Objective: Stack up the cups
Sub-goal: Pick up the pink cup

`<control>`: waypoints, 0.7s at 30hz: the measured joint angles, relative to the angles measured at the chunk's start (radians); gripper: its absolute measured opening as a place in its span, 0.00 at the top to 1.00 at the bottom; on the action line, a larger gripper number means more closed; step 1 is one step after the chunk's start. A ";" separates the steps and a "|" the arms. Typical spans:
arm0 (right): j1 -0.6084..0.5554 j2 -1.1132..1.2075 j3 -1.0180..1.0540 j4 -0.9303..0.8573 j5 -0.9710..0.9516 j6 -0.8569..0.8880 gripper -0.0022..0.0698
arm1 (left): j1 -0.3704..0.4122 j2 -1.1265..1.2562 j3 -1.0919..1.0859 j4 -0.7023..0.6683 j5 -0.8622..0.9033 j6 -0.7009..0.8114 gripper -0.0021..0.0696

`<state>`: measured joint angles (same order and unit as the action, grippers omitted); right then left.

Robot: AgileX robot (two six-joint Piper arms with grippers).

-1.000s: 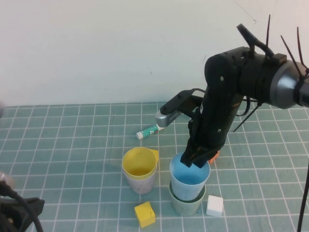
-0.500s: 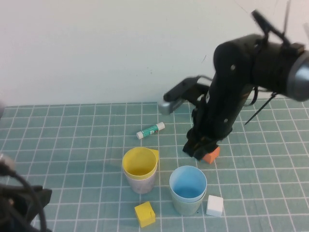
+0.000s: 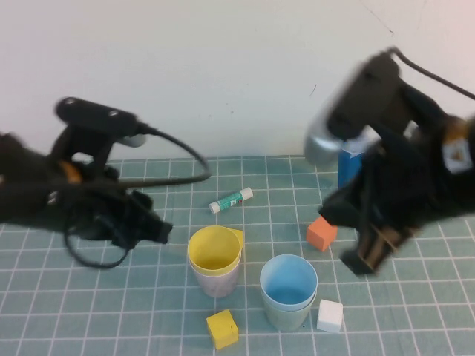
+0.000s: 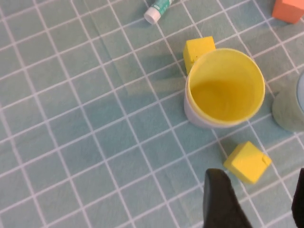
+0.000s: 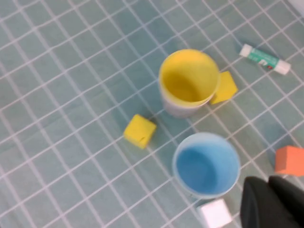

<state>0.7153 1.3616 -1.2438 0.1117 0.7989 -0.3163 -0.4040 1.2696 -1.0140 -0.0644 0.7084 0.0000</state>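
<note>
Cups: two pairs at lower centre of the high view; yellow cup (image 3: 214, 250) nested in the pink cup (image 3: 216, 280), blue cup (image 3: 289, 282) nested in the green cup (image 3: 286, 316), pairs near each other but apart.
Left gripper (image 3: 152, 226): left of centre, well above the table and still short of the yellow cup, holding nothing; in the left wrist view its dark fingers (image 4: 219, 199) stand apart, open.
Right gripper (image 3: 365, 256): right of the blue cup, raised clear of it, closed on nothing.
Key relation: yellow-pink pair lies directly to the right of the left gripper in the high view; all cups upright, mouths up.
Nearer arm: left, for the yellow-pink pair.
Likely next: lifting one pair into the other.
Clutter: yellow cube (image 3: 222, 328), white cube (image 3: 330, 315), orange cube (image 3: 321, 233), tube (image 3: 231, 200).
</note>
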 joint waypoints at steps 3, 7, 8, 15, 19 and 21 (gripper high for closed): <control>0.022 -0.116 0.142 0.007 -0.059 0.008 0.96 | 0.000 0.125 -0.085 -0.004 0.014 0.007 0.55; 0.031 -0.234 0.311 0.067 -0.120 0.029 0.97 | 0.000 0.298 -0.188 -0.003 0.052 0.015 0.55; 0.031 -0.261 0.351 0.088 -0.129 0.031 0.97 | 0.000 0.331 -0.207 -0.003 0.055 0.015 0.54; 0.032 -0.394 0.524 0.186 -0.153 0.034 0.97 | 0.000 0.558 -0.332 -0.002 0.091 0.015 0.35; 0.032 -0.443 0.538 0.195 -0.158 0.036 0.97 | 0.000 0.651 -0.367 -0.002 0.091 0.014 0.32; 0.032 -0.459 0.542 0.197 -0.158 0.036 0.97 | 0.000 0.683 -0.377 -0.002 0.084 0.014 0.31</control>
<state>0.7475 0.9026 -0.7019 0.3082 0.6410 -0.2803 -0.4040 1.9530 -1.3906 -0.0666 0.7926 0.0136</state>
